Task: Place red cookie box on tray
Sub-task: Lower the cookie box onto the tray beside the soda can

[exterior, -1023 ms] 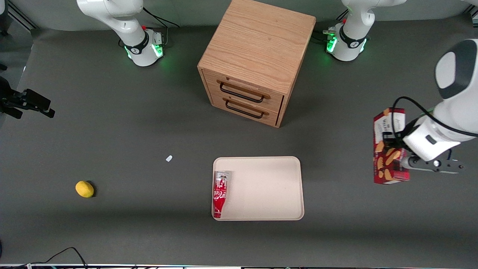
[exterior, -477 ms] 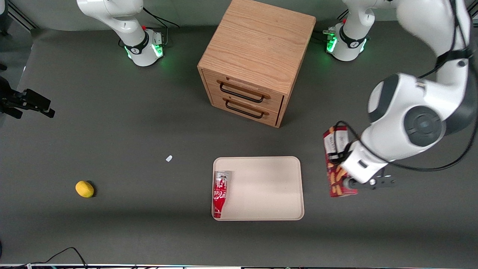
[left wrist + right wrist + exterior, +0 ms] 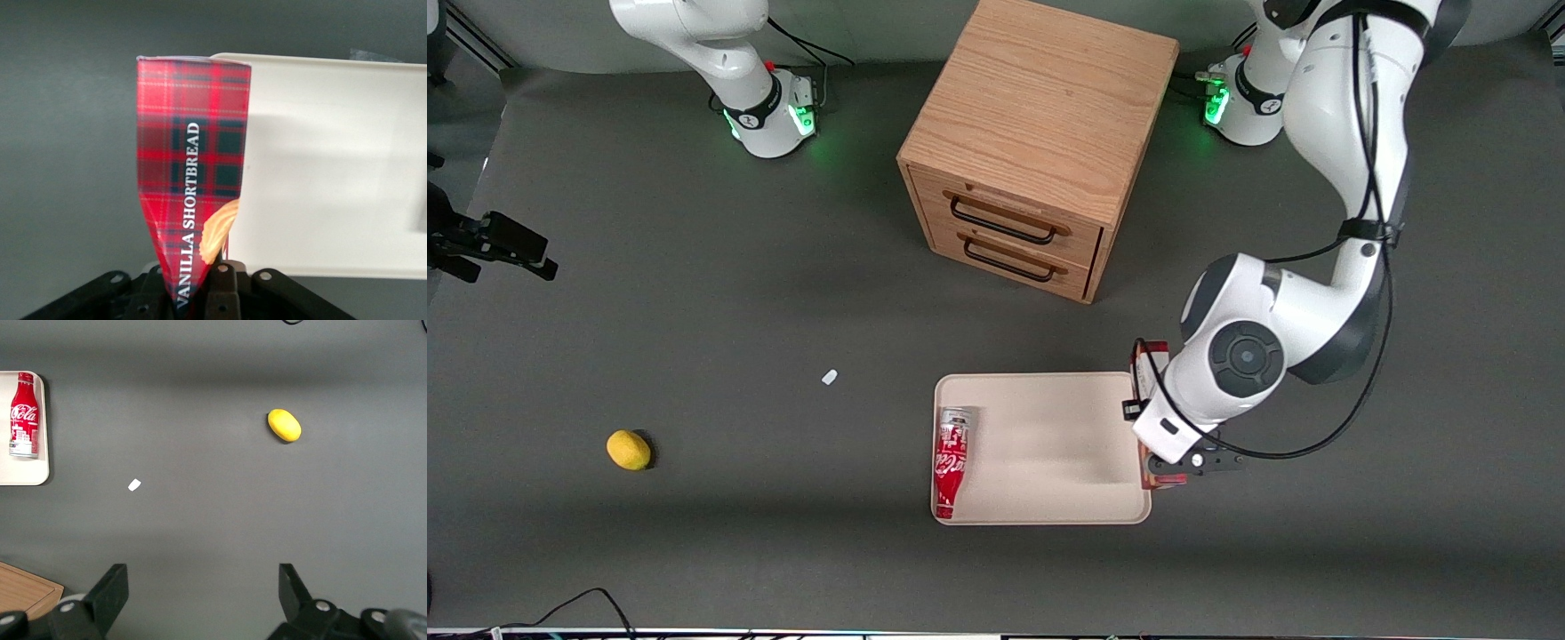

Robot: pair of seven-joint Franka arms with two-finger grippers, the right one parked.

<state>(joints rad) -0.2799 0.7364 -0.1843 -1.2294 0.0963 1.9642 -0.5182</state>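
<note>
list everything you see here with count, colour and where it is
red cookie box: 1, red tartan, held in the jaws above the tray's edge nearest the working arm
tray: 1, beige, nearer the front camera than the cabinet
cola bottle: 1, red and white, lying on the tray
cabinet: 1, wood, two drawers, mid table
lemon: 1, yellow, toward the parked arm's end
white scrap: 1, on the table
gripper: 1, black, shut on the box

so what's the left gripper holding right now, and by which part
The left gripper is shut on the slim red tartan cardboard cookie box, pinching it around the middle, above the beige tray's edge.
</note>
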